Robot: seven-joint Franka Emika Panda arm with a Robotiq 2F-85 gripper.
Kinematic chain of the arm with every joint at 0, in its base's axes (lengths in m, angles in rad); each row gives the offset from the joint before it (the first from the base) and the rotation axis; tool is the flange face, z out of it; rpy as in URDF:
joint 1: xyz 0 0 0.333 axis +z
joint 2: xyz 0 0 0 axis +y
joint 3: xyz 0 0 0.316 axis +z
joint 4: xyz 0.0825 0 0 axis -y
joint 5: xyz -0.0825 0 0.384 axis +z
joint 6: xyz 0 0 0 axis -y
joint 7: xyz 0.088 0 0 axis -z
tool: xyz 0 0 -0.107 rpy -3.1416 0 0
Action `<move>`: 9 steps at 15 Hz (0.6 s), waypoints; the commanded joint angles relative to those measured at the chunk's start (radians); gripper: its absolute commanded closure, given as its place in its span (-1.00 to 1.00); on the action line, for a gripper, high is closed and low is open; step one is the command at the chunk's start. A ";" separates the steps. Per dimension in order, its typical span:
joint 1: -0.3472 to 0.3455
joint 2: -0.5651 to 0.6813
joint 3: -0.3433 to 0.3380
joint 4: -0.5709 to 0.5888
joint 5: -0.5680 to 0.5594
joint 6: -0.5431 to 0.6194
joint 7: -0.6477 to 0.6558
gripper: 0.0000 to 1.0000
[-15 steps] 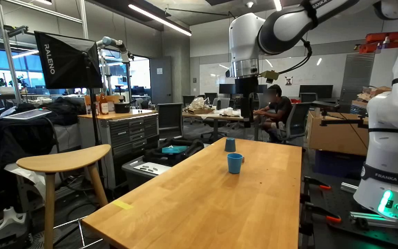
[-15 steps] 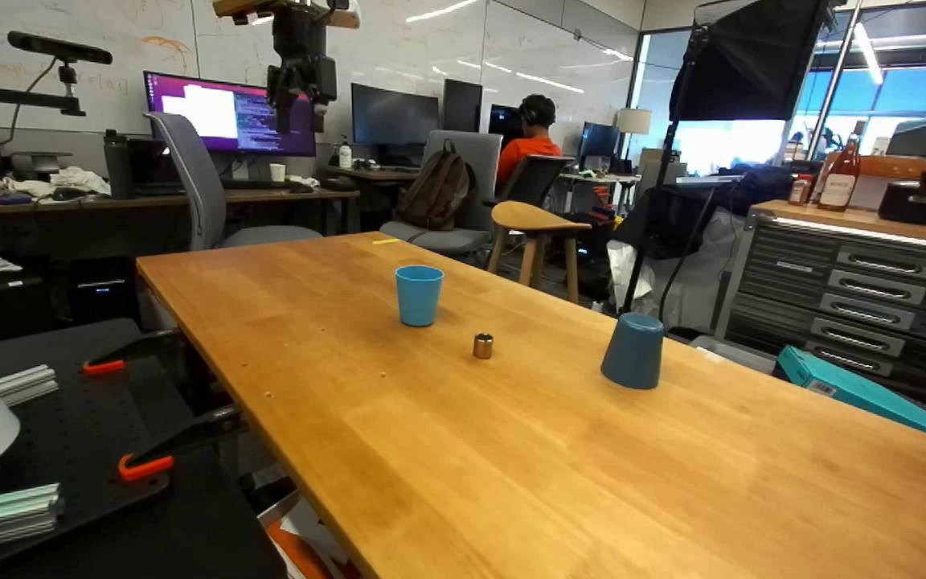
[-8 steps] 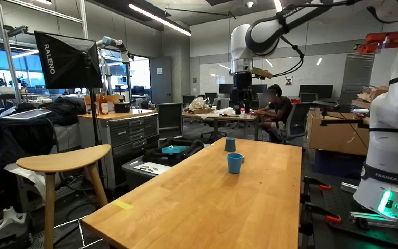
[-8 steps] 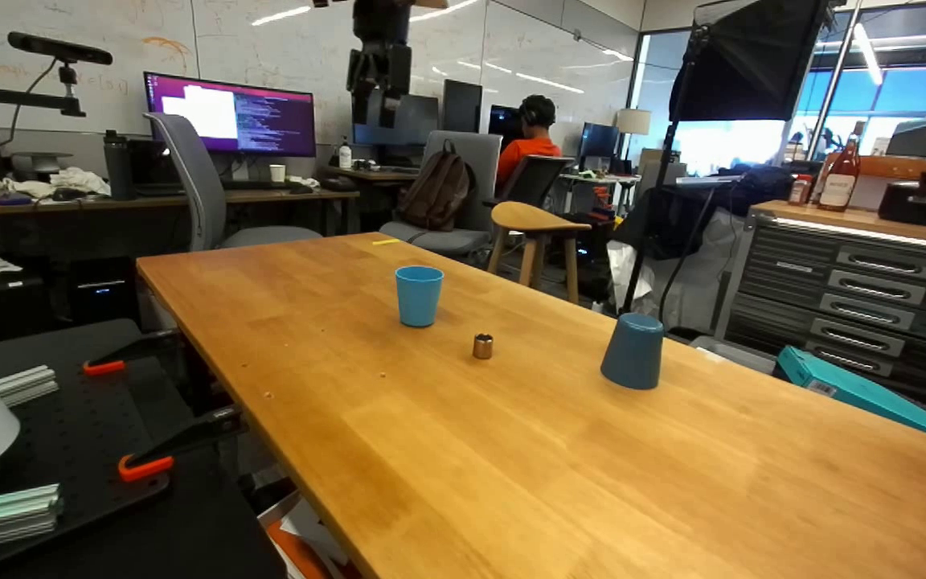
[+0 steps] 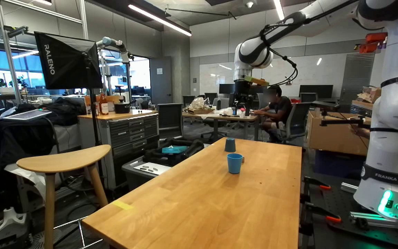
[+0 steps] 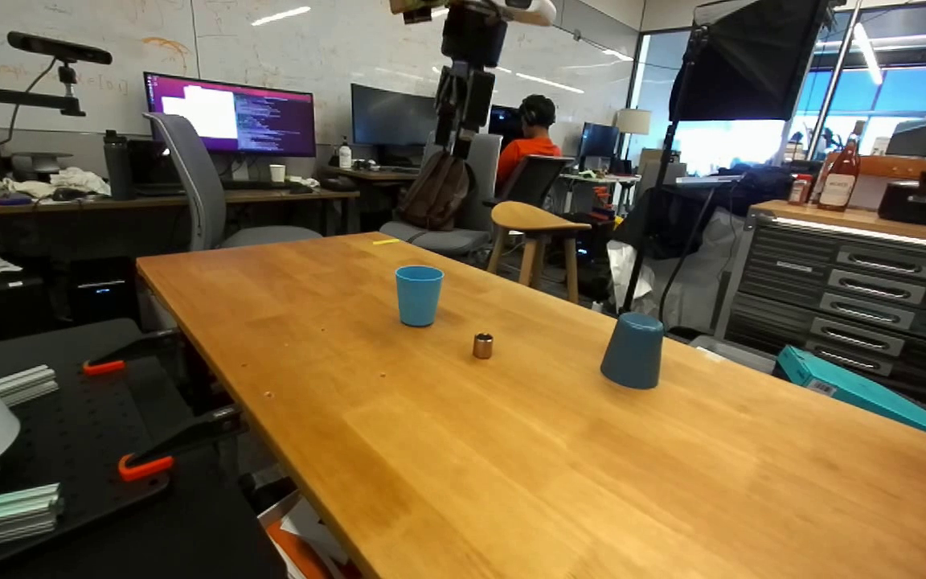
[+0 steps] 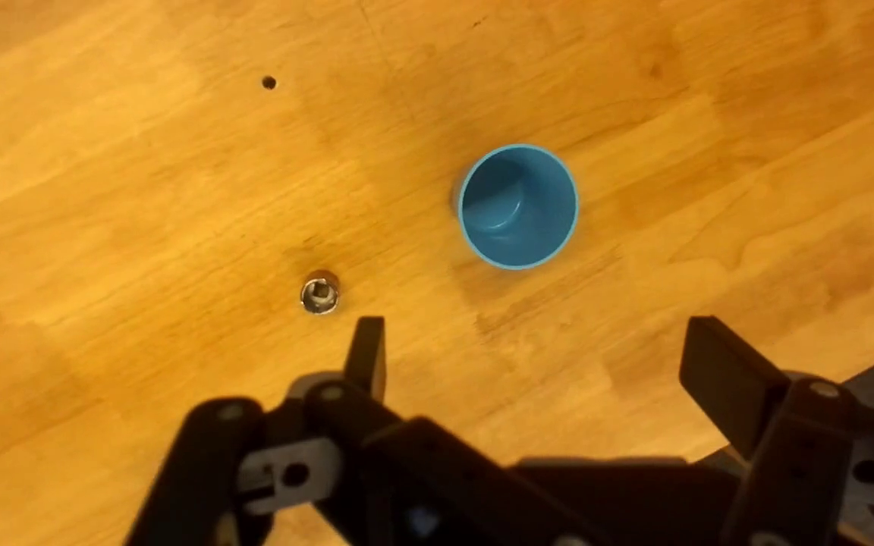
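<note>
My gripper hangs high above the wooden table, its jaws wide apart with only bare wood seen between them. It also shows in both exterior views, as the black gripper and gripper, touching nothing. A light blue cup stands upright on the table, mouth up, with nothing seen inside. Beside it is a small silver-coloured metal socket, its hollow end facing up; in an exterior view the socket is partly hidden behind the cup. A darker blue cup rests upside down, outside the wrist view.
The wooden table has a strip of yellow tape near an edge. Clamps with orange tips sit along the robot's side. A wooden stool and a drawer cabinet stand close by. People sit in the background.
My gripper has travelled over the table, rightward across the monitors in an exterior view, and has turned somewhat. Its jaws look open throughout. Both cups and the socket have stayed put.
</note>
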State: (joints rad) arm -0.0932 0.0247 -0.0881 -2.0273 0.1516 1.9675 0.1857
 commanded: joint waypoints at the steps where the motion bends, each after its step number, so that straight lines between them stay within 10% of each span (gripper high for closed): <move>1: -0.008 0.183 -0.018 0.077 -0.021 0.088 0.162 -1.00; 9: -0.005 0.406 -0.088 0.093 -0.020 0.232 0.364 -1.00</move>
State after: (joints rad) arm -0.1109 0.3722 -0.1509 -1.9633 0.1416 2.1734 0.4827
